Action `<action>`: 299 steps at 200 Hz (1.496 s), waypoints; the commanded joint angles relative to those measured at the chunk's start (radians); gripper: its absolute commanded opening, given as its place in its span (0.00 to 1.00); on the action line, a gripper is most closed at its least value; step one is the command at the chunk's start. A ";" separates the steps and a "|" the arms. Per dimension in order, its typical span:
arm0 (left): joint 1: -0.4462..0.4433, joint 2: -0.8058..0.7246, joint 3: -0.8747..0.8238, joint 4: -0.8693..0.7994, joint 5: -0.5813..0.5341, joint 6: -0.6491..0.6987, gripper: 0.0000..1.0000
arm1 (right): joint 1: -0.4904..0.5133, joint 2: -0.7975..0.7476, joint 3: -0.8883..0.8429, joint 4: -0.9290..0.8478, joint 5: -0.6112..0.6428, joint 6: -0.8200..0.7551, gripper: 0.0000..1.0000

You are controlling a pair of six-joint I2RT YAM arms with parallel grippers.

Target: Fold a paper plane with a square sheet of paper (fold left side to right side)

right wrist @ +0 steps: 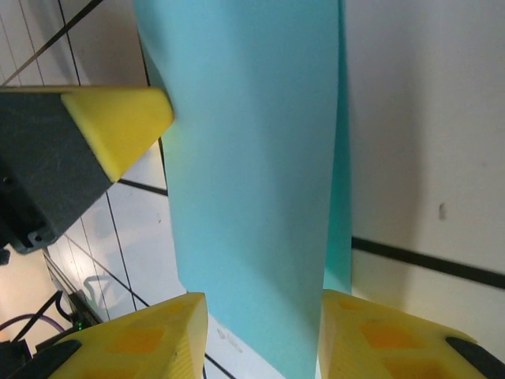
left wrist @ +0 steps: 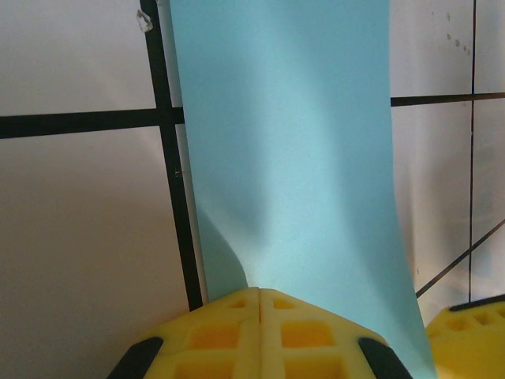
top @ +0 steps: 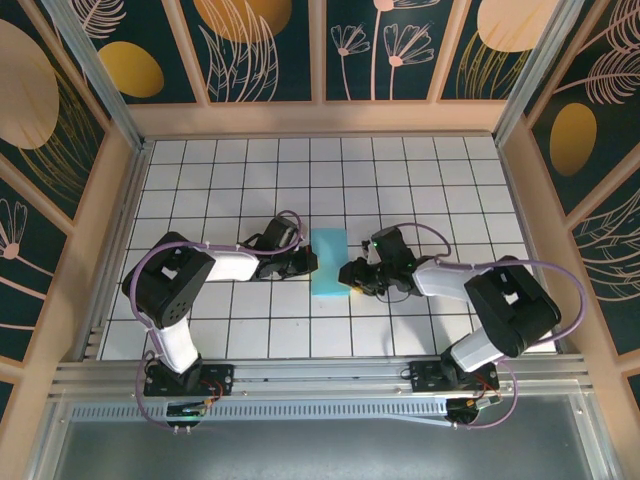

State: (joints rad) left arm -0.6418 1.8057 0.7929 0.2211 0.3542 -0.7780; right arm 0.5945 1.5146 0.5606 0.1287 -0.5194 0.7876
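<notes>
Between left gripper [top: 307, 262] and right gripper [top: 348, 276] lies the folded paper [top: 328, 252].

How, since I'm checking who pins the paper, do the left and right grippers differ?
The left gripper has its fingers pressed together; the right gripper has them apart, with the paper between them. The left gripper meets the paper's left edge about midway; the right gripper sits at its right edge, nearer the arm bases. Both have yellow fingers and sit low at the paper.
</notes>
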 commanded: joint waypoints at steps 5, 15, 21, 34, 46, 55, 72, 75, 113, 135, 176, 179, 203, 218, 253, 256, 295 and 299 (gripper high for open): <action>-0.006 0.014 -0.021 -0.055 -0.035 0.021 0.00 | -0.021 0.042 0.057 0.029 -0.022 -0.032 0.39; -0.006 0.014 -0.023 -0.054 -0.033 0.022 0.00 | -0.032 0.055 0.069 0.030 -0.028 -0.043 0.39; -0.006 0.014 -0.024 -0.053 -0.034 0.020 0.00 | -0.038 0.064 0.075 0.035 -0.035 -0.046 0.39; -0.006 0.011 -0.027 -0.051 -0.032 0.019 0.00 | -0.042 0.084 0.087 0.043 -0.052 -0.056 0.38; -0.006 0.010 -0.029 -0.051 -0.032 0.020 0.00 | -0.041 0.102 0.101 0.042 -0.059 -0.067 0.37; -0.006 0.008 -0.030 -0.049 -0.032 0.020 0.00 | -0.062 0.113 0.113 0.033 -0.059 -0.079 0.37; -0.006 0.005 -0.032 -0.049 -0.032 0.019 0.00 | -0.082 0.135 0.132 0.025 -0.062 -0.098 0.36; -0.006 0.004 -0.031 -0.048 -0.031 0.020 0.00 | -0.083 0.140 0.133 0.026 -0.063 -0.100 0.36; -0.006 0.006 -0.029 -0.046 -0.029 0.020 0.00 | -0.105 0.178 0.159 0.037 -0.081 -0.116 0.33; -0.006 0.004 -0.024 -0.049 -0.027 0.020 0.00 | -0.111 0.200 0.175 0.041 -0.093 -0.125 0.31; -0.006 -0.014 -0.024 -0.045 -0.030 0.018 0.00 | -0.116 0.222 0.186 0.040 -0.082 -0.135 0.24; -0.007 -0.016 -0.024 -0.044 -0.031 0.018 0.00 | -0.117 0.222 0.186 0.040 -0.082 -0.134 0.23; -0.006 -0.044 -0.016 -0.049 -0.039 0.021 0.02 | -0.119 0.223 0.178 0.047 -0.083 -0.133 0.20; -0.006 -0.073 -0.014 -0.049 -0.044 0.026 0.05 | -0.118 0.217 0.173 0.046 -0.085 -0.131 0.15; -0.006 -0.200 -0.059 -0.024 -0.037 0.050 0.10 | -0.117 0.194 0.158 0.040 -0.091 -0.119 0.05; -0.006 -0.211 -0.064 -0.022 -0.037 0.054 0.10 | -0.118 0.192 0.157 0.039 -0.092 -0.118 0.04; -0.038 -0.341 -0.132 -0.031 -0.037 0.098 0.20 | -0.115 0.172 0.143 0.044 -0.120 -0.076 0.00; -0.045 -0.353 -0.137 -0.034 -0.042 0.106 0.22 | -0.114 0.170 0.142 0.045 -0.123 -0.072 0.00</action>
State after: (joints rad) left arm -0.6525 1.5169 0.6956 0.1982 0.3275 -0.7269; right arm 0.4839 1.7210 0.7181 0.1589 -0.6086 0.6868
